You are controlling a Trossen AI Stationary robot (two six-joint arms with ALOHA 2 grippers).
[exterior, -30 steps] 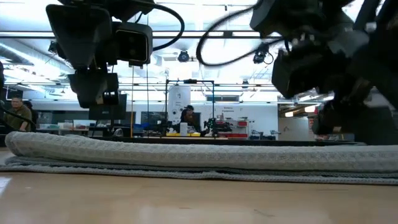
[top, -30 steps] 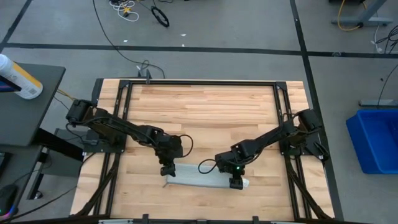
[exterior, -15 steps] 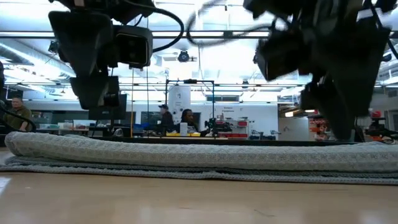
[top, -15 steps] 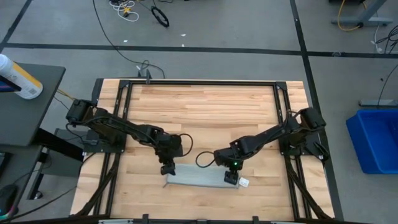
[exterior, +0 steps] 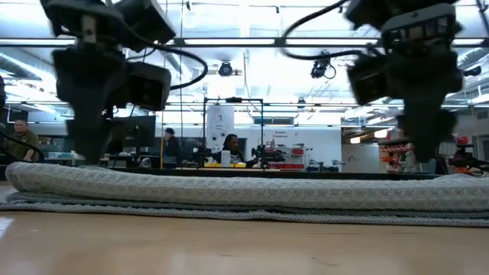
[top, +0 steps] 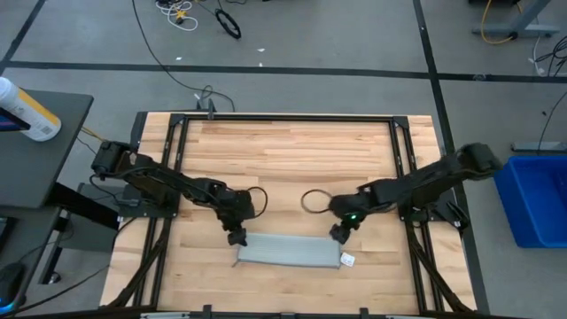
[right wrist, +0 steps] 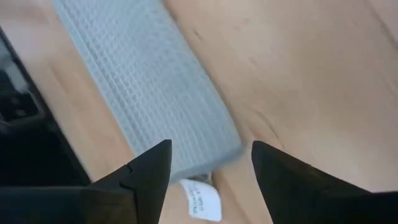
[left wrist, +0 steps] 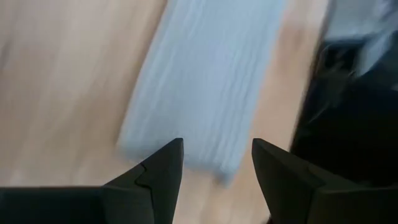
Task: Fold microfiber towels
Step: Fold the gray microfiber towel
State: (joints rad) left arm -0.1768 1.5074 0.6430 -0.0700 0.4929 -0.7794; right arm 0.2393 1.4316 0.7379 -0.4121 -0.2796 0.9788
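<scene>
The microfiber towel (top: 288,251) lies folded into a long light grey-blue strip near the table's near edge, its length running left to right. A small white tag (top: 347,260) sticks out at its right end. In the low view the towel (exterior: 244,191) spans the whole width in stacked layers. My left gripper (top: 236,237) stands open just over the far corner of the towel's left end (left wrist: 186,149). My right gripper (top: 339,232) stands open above the towel's right end (right wrist: 205,149), on its far side, with the tag (right wrist: 202,199) below it.
Bare wooden table (top: 283,159) stretches from the towel to the far edge, inside a black frame (top: 283,118). A blue bin (top: 536,199) stands on the floor at the right, and a dark side table with a bottle (top: 27,111) at the left. People (exterior: 229,145) are far off in the room.
My right gripper has come up off the towel's right end and drawn back toward the far edge, rolling as it went. The white tag now shows free. My left gripper has sunk a little toward the towel's left end. The towel lies where it was.
</scene>
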